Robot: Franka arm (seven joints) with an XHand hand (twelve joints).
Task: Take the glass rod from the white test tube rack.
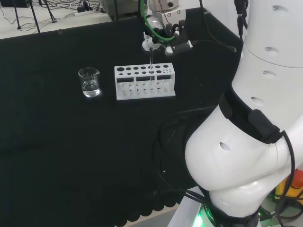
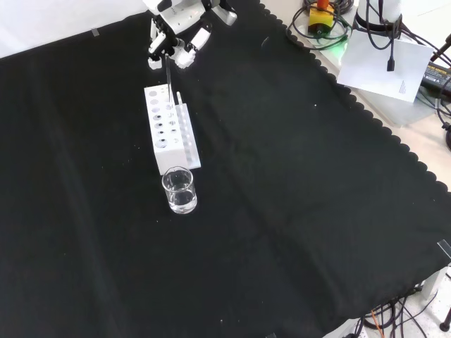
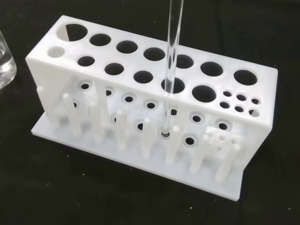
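The white test tube rack [image 1: 144, 81] stands mid-bench, also seen in the front view [image 2: 171, 134] and close up in the wrist view [image 3: 117, 79]. The clear glass rod [image 3: 170, 75] stands upright through a hole near the middle of the rack's front row, with its tip in a hole of the base plate. It shows as a thin line in the head view [image 1: 151, 66] and front view [image 2: 169, 84]. The black and white hand [image 1: 160, 39] hangs directly above the rack [image 2: 176, 39], its fingers curled in and pinching the rod's top end.
A small glass beaker [image 1: 89, 82] with some clear liquid stands just left of the rack in the head view, nearer than the rack in the front view [image 2: 179, 190], and at the wrist view's edge [image 3: 4, 61]. Cables lie beyond the cloth's scalloped edge [image 2: 366, 113].
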